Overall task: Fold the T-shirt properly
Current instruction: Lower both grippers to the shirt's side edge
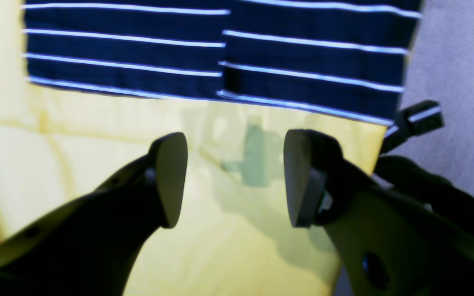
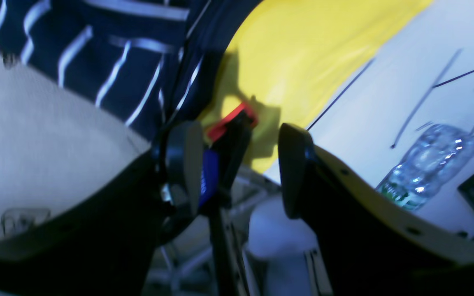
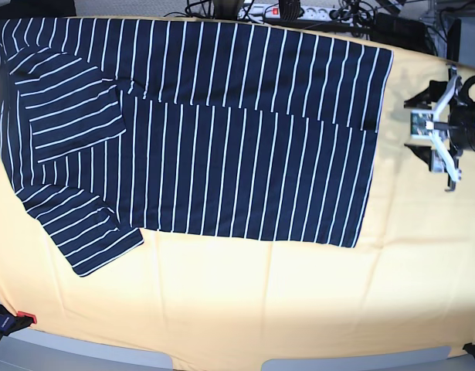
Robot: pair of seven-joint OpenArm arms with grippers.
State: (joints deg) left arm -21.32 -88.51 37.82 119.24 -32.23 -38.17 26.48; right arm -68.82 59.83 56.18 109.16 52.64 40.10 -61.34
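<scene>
The T-shirt (image 3: pixel 222 147), dark navy with thin white stripes, lies flat on the yellow-orange cloth (image 3: pixel 245 301). Its far side is folded in over the body, one sleeve (image 3: pixel 86 232) sticks out at the near left, and its hem points right. My left gripper (image 3: pixel 434 135) hovers over the cloth just right of the hem. In the left wrist view the left gripper (image 1: pixel 235 181) is open and empty, with the T-shirt (image 1: pixel 220 53) hem ahead of it. My right gripper (image 2: pixel 239 168) is open and empty past the table's edge, near the T-shirt (image 2: pixel 109 65); the base view does not show it.
A black clamp with a red tip (image 3: pixel 11 319) grips the table's near-left corner; the clamp (image 2: pixel 231 123) also shows between the right fingers, behind them. A water bottle (image 2: pixel 426 164) lies on the floor below. Cables and a power strip (image 3: pixel 291 11) run along the far edge.
</scene>
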